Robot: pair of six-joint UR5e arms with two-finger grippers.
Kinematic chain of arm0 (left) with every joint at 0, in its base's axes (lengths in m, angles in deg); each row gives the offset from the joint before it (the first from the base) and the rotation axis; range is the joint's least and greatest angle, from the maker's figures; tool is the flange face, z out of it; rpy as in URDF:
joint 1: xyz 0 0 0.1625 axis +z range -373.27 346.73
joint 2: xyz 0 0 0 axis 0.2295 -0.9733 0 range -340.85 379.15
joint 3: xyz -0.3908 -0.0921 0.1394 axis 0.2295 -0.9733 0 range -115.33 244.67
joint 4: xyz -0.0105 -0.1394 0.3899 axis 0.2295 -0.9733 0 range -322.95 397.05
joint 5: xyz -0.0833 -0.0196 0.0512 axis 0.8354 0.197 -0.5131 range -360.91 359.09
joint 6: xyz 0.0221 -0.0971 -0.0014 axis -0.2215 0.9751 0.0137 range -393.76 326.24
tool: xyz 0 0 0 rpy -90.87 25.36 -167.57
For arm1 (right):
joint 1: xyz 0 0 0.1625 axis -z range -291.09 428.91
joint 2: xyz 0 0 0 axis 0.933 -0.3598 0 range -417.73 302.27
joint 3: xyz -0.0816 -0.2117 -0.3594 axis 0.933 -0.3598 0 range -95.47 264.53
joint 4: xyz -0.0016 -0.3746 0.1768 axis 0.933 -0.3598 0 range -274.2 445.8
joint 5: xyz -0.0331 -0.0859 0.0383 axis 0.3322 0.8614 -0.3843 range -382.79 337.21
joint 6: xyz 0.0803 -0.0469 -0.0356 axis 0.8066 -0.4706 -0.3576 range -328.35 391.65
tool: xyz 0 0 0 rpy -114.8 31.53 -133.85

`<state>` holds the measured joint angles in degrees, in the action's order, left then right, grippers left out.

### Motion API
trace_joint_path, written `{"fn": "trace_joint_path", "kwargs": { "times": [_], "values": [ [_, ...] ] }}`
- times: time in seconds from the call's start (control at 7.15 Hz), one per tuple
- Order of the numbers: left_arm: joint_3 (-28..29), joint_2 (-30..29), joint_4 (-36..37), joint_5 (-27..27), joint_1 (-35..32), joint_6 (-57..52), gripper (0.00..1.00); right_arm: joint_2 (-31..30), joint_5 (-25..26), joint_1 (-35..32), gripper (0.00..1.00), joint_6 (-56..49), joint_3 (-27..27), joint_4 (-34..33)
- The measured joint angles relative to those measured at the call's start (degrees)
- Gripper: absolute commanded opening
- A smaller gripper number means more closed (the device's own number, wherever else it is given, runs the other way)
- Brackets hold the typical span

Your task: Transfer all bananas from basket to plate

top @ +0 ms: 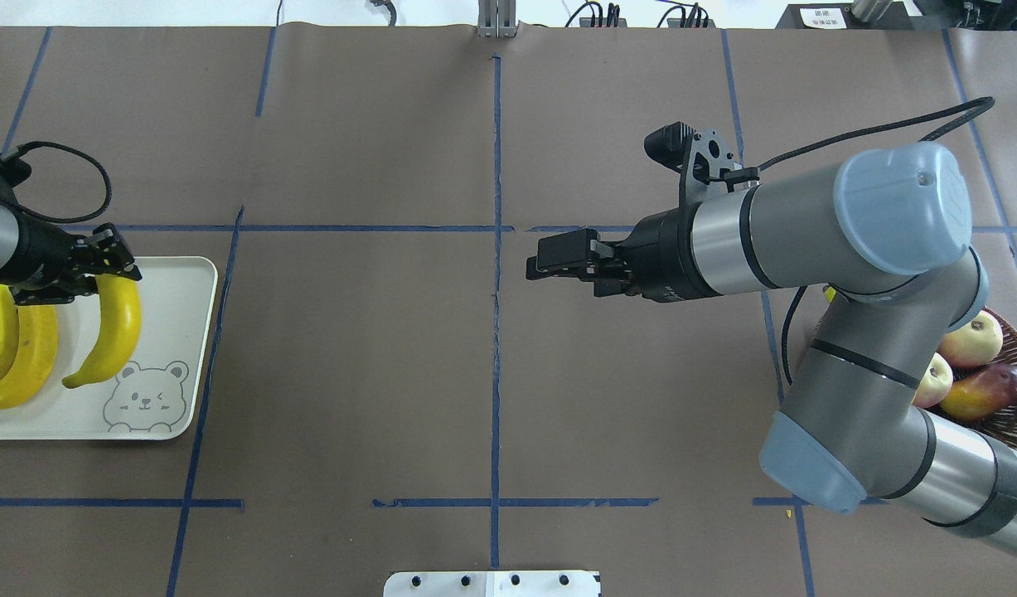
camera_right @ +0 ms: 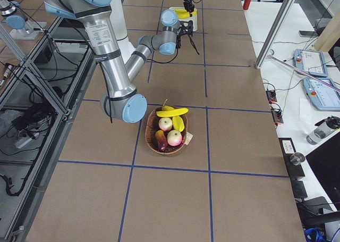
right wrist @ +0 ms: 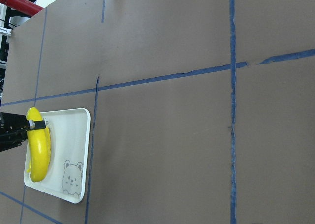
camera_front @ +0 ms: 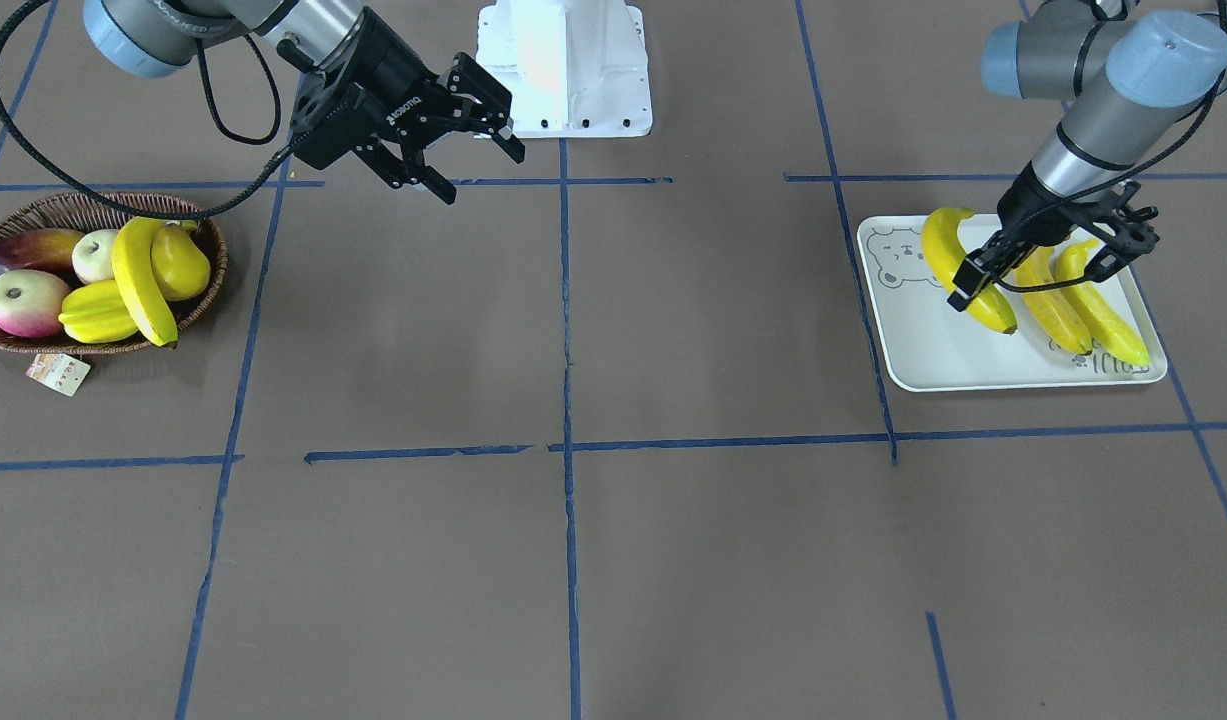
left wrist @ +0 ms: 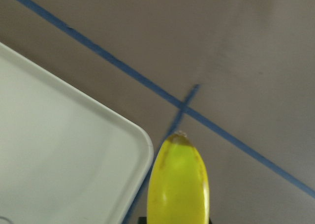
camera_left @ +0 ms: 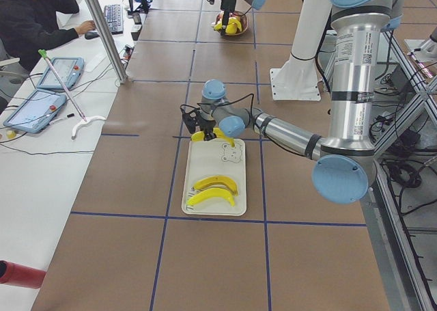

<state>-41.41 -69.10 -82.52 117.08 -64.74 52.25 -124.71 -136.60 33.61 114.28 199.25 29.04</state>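
My left gripper is shut on a yellow banana over the white bear plate. The banana is roughly level, well above the plate. The left wrist view shows that banana beside the plate's corner. Two bananas lie flat on the plate. A further banana lies across the fruit in the wicker basket. My right gripper hangs open and empty above the table, away from the basket.
The basket also holds two apples, a mango, a starfruit and a pear; its paper tag lies in front. The white robot base stands mid-table. A person sits at a side desk.
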Motion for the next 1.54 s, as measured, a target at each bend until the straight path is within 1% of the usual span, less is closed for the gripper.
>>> {"fn": "trace_joint_path", "kwargs": {
  "times": [0.28,0.42,0.56,0.84,1.12,1.26,1.4,1.54],
  "values": [
    [3.89,0.95,-0.06,-3.4,0.26,-1.83,0.01,-0.11,0.25,0.08,1.0,-0.01,-0.21,-0.41],
    [5.95,0.72,-0.12,-4.18,0.35,-2.58,0.88,0.06,0.43,0.16,1.0,-0.01,-0.19,-1.23],
    [7.1,0.53,-0.25,-4.43,0.37,-3.4,1.0,0.24,0.69,0.18,1.0,-0.01,-0.1,-1.87],
    [7.66,0.26,-0.97,-4.9,0.4,-4.02,1.0,0.16,0.85,-0.1,1.0,-0.03,0.15,-2.37],
    [6.52,-0.03,-2.65,-4.65,0.41,-3.84,1.0,-2.02,0.56,-2.24,1.0,-0.35,0.92,-2.46],
    [4.83,-0.59,-2.75,-4.55,0.44,-3.55,1.0,-4.68,0.4,-3.64,1.0,-0.68,1.64,-2.47],
    [2.62,-1.42,-2.48,-4.44,0.46,-3.37,1.0,-9.31,0.34,-4.86,1.0,-2.22,3.36,-2.43],
    [0.71,-2.38,-2.21,-4.17,0.48,-3.25,1.0,-15.91,0.22,-5.72,1.0,-6.49,6.04,-2.13]
  ]
}}
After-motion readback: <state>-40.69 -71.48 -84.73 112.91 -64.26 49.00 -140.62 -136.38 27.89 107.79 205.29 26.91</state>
